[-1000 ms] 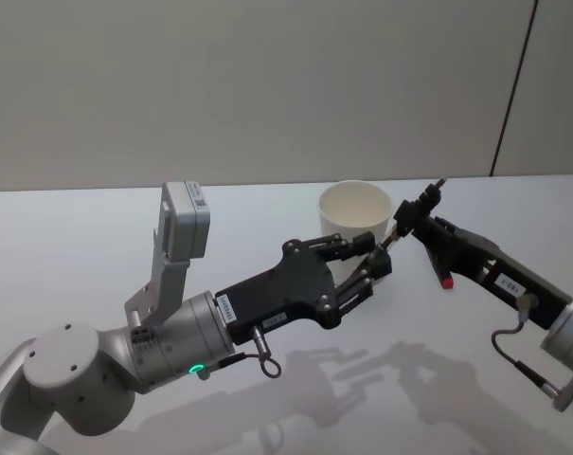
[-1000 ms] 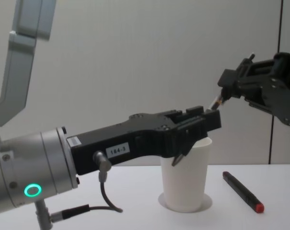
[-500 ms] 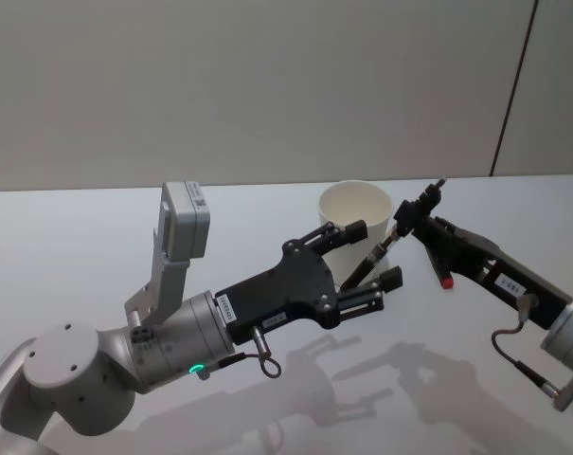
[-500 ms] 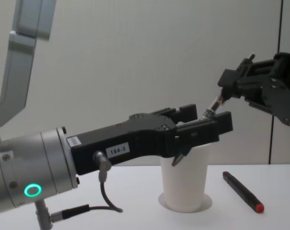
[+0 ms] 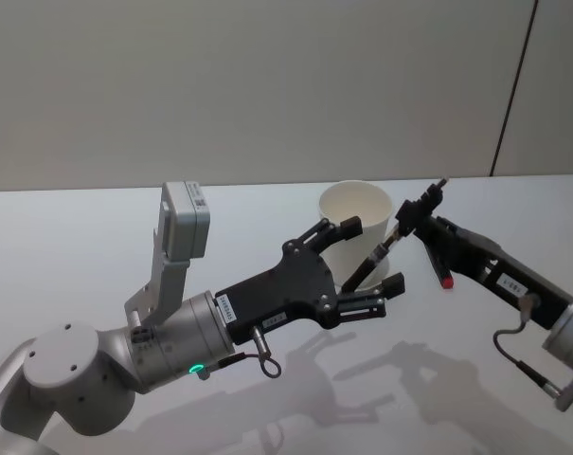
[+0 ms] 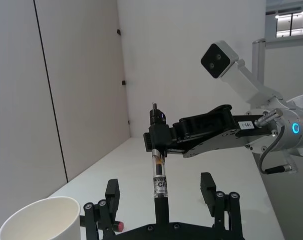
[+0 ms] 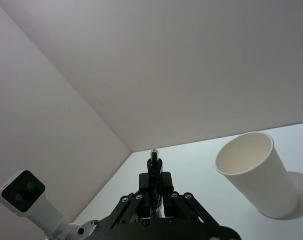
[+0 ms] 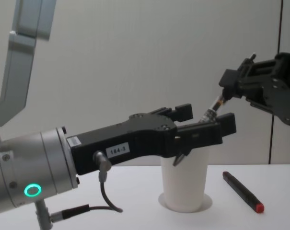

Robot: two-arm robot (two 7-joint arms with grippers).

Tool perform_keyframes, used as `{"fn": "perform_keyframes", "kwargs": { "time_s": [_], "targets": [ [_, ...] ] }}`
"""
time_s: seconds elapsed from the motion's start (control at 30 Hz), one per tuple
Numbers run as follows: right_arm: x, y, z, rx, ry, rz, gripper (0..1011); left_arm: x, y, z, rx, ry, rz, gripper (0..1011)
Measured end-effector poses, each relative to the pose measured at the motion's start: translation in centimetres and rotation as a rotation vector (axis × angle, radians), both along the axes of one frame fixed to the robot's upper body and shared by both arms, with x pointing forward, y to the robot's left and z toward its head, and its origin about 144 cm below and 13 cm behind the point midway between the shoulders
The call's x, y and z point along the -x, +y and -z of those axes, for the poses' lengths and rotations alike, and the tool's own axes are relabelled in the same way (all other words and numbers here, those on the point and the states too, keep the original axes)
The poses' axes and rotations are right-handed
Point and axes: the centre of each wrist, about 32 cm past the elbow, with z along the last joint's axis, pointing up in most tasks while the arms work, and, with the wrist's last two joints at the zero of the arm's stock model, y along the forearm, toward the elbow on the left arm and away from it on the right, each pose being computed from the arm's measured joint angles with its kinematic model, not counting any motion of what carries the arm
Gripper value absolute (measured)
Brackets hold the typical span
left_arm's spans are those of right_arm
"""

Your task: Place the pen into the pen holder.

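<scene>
A dark pen (image 5: 382,247) hangs slanted in the air just beside the white paper cup pen holder (image 5: 353,215), at rim height in the chest view. My right gripper (image 5: 415,214) is shut on the pen's upper end (image 8: 213,110). My left gripper (image 5: 371,254) is open, its fingers (image 6: 208,185) spread on either side of the pen's lower part (image 6: 160,172) without touching it. The pen holder (image 8: 185,182) stands upright on the table. In the right wrist view the pen's end (image 7: 153,162) sticks out past the shut fingers, with the pen holder (image 7: 256,170) beyond.
A second pen with a red cap (image 8: 243,191) lies flat on the table to the right of the cup, under my right arm (image 5: 494,270). The white table (image 5: 78,246) stretches to the left.
My left gripper has opened: its fingers were closed around the pen's lower part and now stand wide apart. The right gripper keeps hold of the pen, which has barely moved.
</scene>
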Motion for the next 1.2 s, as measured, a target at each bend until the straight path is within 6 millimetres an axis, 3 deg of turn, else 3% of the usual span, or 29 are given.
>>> {"fn": "perform_keyframes", "kwargs": {
  "time_s": [1.2],
  "targets": [
    [-0.5,-3.9,0.1,0.054,-0.086,0.167,130,0.0,0.0,0.0,0.000,0.000,0.000,1001]
  ]
}}
